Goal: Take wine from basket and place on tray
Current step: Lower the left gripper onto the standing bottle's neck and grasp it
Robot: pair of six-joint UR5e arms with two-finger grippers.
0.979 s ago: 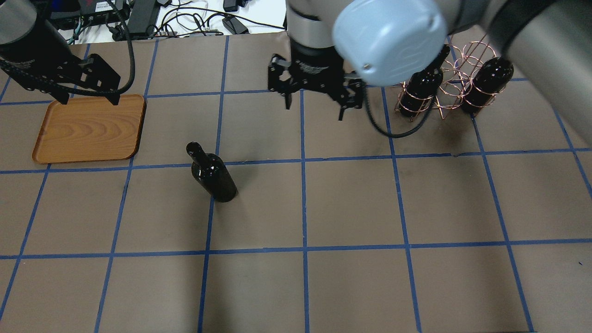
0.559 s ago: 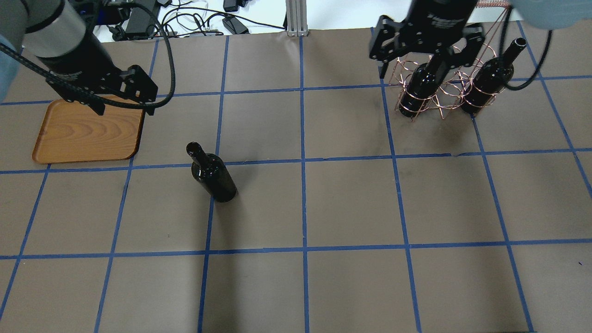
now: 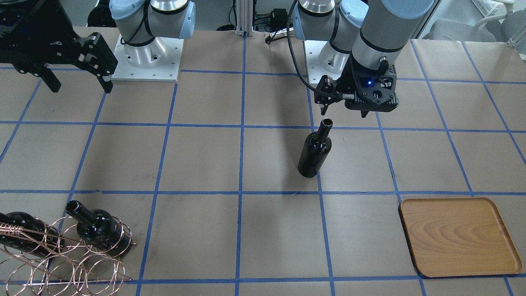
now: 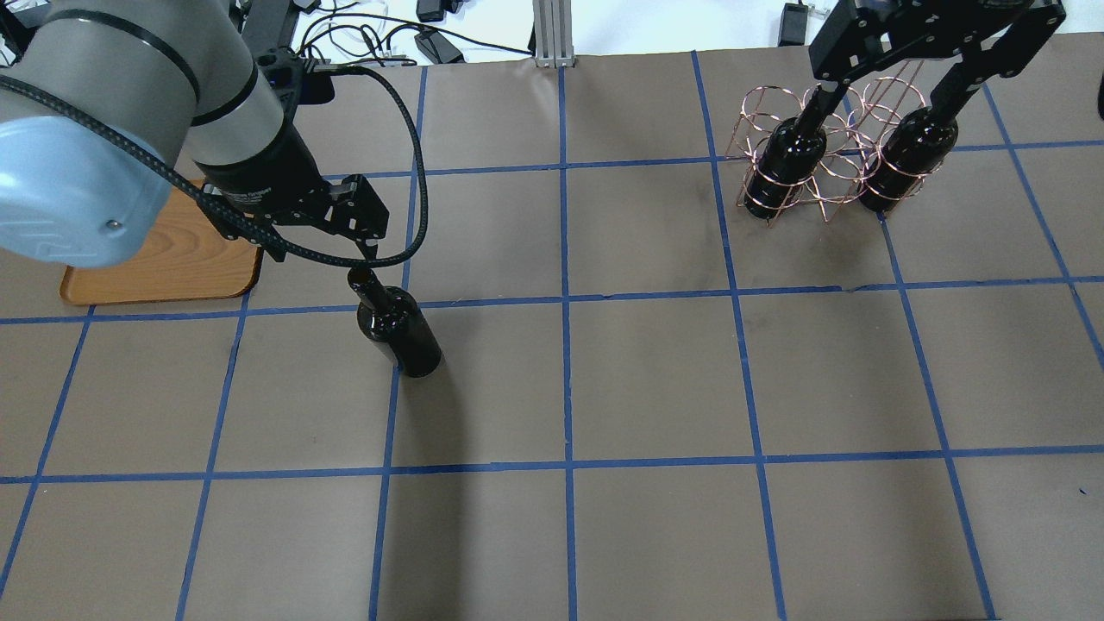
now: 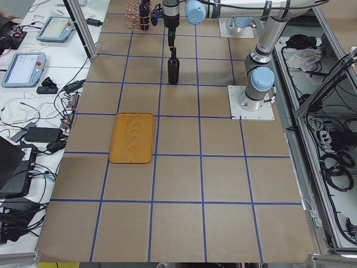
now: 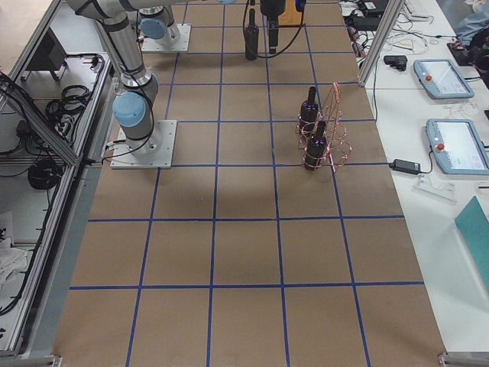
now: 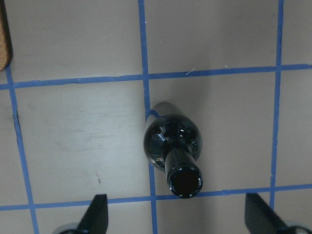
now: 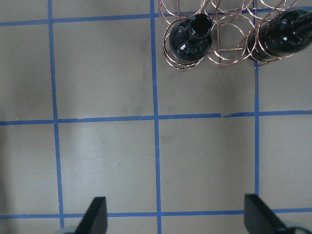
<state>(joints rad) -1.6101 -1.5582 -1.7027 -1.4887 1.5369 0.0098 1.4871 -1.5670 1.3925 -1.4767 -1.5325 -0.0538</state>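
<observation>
The wine bottle (image 4: pixel 398 323) stood upright on the desk (image 4: pixel 647 388), outside the basket (image 4: pixel 828 172) and off the tray (image 4: pixel 172 267), with its base over one of the blue tape lines that marked the brown surface into squares. It lay between tray and basket, much nearer the tray. The left gripper (image 4: pixel 323 252) hung just above the bottle's open mouth, pointing straight down. Its jaws were released and spread wide, and nothing sat between them. In the left wrist view the mouth showed roughly midway between the two dark fingertips (image 7: pixel 97 212), and they did not touch the glass. The wooden tray rested flat on the desk near the bottle, partly hidden by the left arm in the overhead view, and nothing lay on it in the front-facing view. At the far end of the desk, the copper wire basket held two more bottles (image 4: pixel 780 168), each set in its own group of loops with the neck rising out of the wire. The right gripper (image 4: pixel 880 99) hovered high over the desk beside the basket. Its jaws were likewise released and empty, and in the right wrist view both racked bottles showed beyond the fingertips.
</observation>
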